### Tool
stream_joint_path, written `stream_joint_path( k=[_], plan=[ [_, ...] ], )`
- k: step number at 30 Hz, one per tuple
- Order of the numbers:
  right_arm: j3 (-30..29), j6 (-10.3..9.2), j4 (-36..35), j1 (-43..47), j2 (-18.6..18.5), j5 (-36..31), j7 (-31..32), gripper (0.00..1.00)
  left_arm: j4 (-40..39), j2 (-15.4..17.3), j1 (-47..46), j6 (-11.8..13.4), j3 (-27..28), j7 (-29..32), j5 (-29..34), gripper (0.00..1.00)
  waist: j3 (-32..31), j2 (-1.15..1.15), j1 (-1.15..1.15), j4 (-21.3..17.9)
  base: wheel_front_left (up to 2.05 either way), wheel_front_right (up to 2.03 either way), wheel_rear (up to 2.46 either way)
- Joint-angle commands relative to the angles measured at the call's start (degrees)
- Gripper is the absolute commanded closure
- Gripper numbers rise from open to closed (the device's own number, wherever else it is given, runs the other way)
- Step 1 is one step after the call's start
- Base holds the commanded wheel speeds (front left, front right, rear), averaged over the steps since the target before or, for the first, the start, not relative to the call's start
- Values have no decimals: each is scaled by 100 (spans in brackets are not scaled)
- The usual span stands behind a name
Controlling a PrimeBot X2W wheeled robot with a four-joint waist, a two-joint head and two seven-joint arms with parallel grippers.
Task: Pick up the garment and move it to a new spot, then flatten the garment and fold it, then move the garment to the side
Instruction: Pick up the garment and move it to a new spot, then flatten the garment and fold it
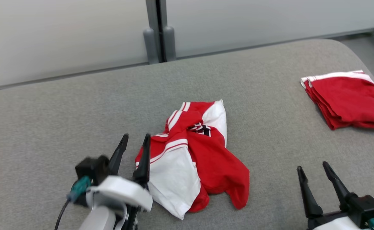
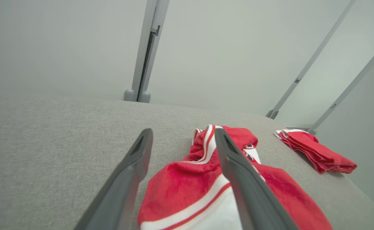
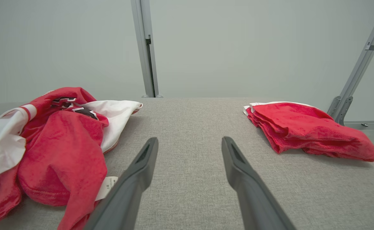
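A crumpled red-and-white jersey garment (image 1: 206,156) lies bunched in the middle of the grey fabric-covered worktop (image 1: 62,127), white panels and striped trim twisted over the red cloth. The left gripper (image 1: 136,138) stands open at its left edge, holding nothing. The right gripper (image 1: 312,166) is open over bare worktop. A folded red garment (image 1: 346,95) rests far right.
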Motion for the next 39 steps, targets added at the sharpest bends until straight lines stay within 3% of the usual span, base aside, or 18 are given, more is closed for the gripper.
stream_joint_path(
  k=[1,5,9,17,24,33,39],
  plan=[
    [-100,-2,-45,104,-26,-60,-2,0,-144,54,256,90,67,-89,72,0,-268,0,0,205,0,0,0],
    [-406,-2,-190,350,-25,-226,-1,0,-820,289,1351,467,390,-230,423,0,-551,0,0,494,0,0,0],
    [-541,-2,-292,488,-44,-323,-2,0,-1517,210,2199,655,960,-237,866,0,-695,0,0,677,0,0,0],
    [-874,-2,-462,770,-28,-340,-1,0,-2179,-80,3234,309,1884,-234,1574,0,-853,0,0,1035,0,0,0],
    [-817,-2,-394,793,-26,-213,-1,0,-2118,-141,3348,53,2137,-235,1768,0,-878,0,0,1096,0,0,0],
    [-766,-2,-364,733,-25,-185,-2,0,-2123,-148,3232,92,2047,-234,1626,0,-848,0,0,1062,0,0,0],
    [-735,-2,-351,667,-25,-210,-1,0,-2323,-152,2992,8,1664,-235,1703,0,-783,0,0,945,0,0,0]
  ],
)
